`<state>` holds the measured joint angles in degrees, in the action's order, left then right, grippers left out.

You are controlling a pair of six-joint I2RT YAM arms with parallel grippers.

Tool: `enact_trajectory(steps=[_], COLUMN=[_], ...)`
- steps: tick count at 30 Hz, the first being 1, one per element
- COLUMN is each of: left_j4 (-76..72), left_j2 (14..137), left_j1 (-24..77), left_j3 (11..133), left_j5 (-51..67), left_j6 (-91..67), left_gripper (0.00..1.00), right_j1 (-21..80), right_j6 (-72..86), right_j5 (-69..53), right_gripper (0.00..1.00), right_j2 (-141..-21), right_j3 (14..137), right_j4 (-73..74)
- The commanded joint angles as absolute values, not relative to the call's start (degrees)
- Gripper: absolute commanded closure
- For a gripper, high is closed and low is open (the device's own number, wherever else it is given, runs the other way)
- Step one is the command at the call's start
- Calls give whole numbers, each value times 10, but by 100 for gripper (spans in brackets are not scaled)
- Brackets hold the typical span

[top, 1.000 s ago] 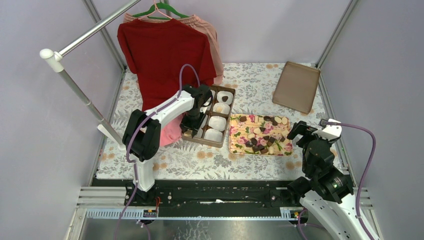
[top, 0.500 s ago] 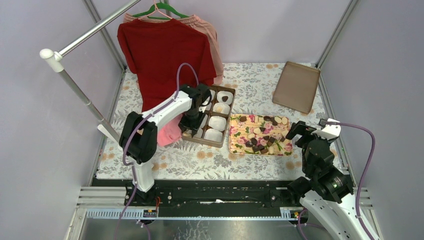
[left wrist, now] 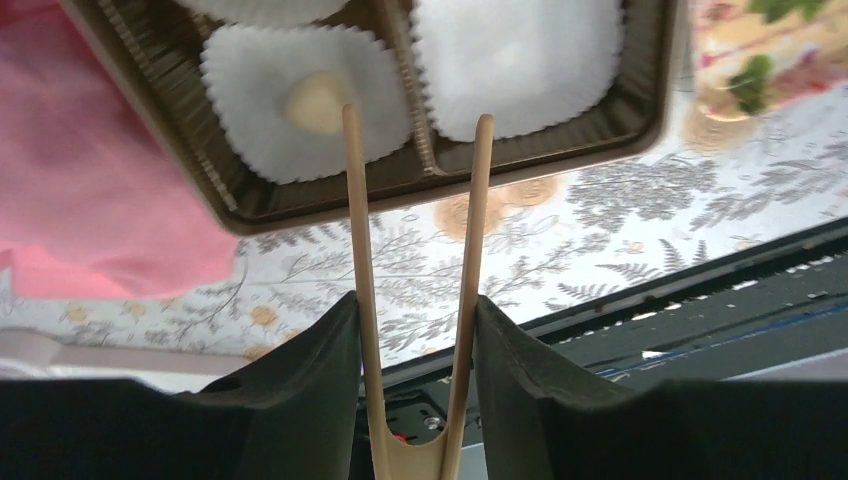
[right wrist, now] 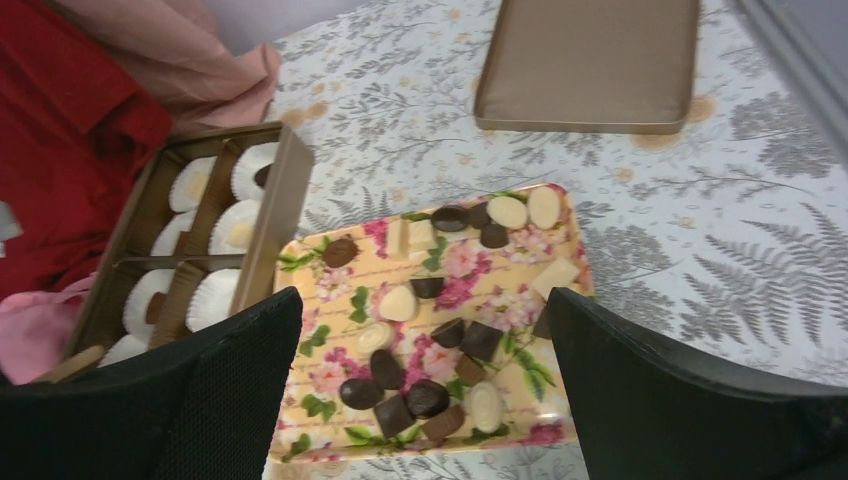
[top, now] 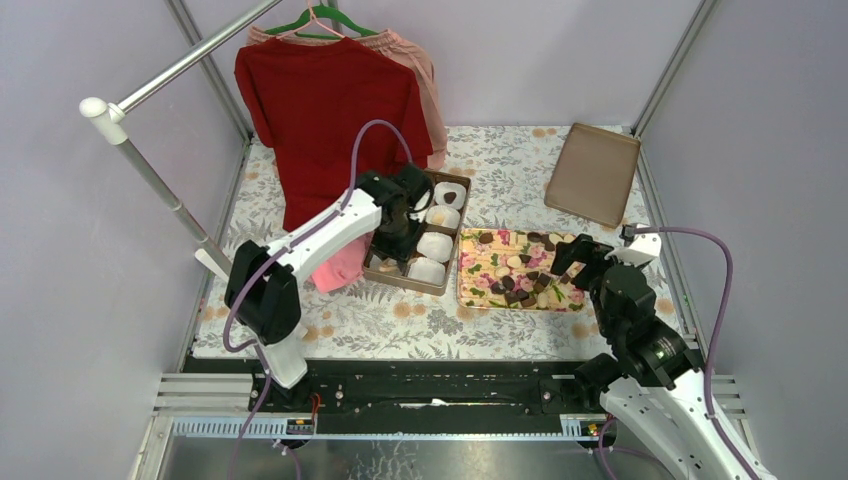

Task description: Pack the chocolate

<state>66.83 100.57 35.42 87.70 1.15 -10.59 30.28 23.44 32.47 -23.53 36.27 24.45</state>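
Observation:
Several dark and cream chocolate pieces [top: 520, 268] lie on the flower-patterned tray [top: 464, 290], also in the right wrist view [right wrist: 430, 330]. My left gripper [top: 398, 232] is shut on wooden tongs [left wrist: 415, 250] above the brown compartment box [top: 457, 240]. The tong tips stand apart and hold nothing. They hang over the near-left cells, where a cream chocolate [left wrist: 315, 98] sits in a white paper cup [left wrist: 260, 130]. My right gripper [top: 575, 255] is open and empty over the tray's right near part [right wrist: 422, 300].
A flat brown lid [top: 593, 172] lies at the back right. A red shirt [top: 325, 110] hangs from a rack, over a pink cloth [top: 340, 265] beside the box's left wall [left wrist: 200, 170]. The rack pole [top: 150, 170] slants along the left.
My left gripper moved a little further back and right over the box, uncovering its near-left cell. My right gripper moved left, closer to the tray's right edge.

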Motion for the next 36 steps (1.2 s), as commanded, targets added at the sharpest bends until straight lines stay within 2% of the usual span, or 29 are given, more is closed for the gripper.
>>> enact_trajectory(steps=[1, 15, 21, 36], left_j4=[612, 480, 433, 377], left_j2=[993, 995, 981, 973], left_j1=[390, 492, 525, 562], left_j3=[900, 900, 887, 884], left_j5=[45, 92, 105, 141], left_j6=[-108, -114, -117, -100], left_gripper=[51, 51, 51, 51], right_j1=[305, 306, 305, 305], right_j6=[271, 360, 397, 480], right_j5=[269, 182, 150, 104], right_gripper=[0, 0, 0, 0], right_j2=[-240, -289, -348, -435], right_j3=[346, 273, 258, 230], right_j4=[177, 66, 12, -41])
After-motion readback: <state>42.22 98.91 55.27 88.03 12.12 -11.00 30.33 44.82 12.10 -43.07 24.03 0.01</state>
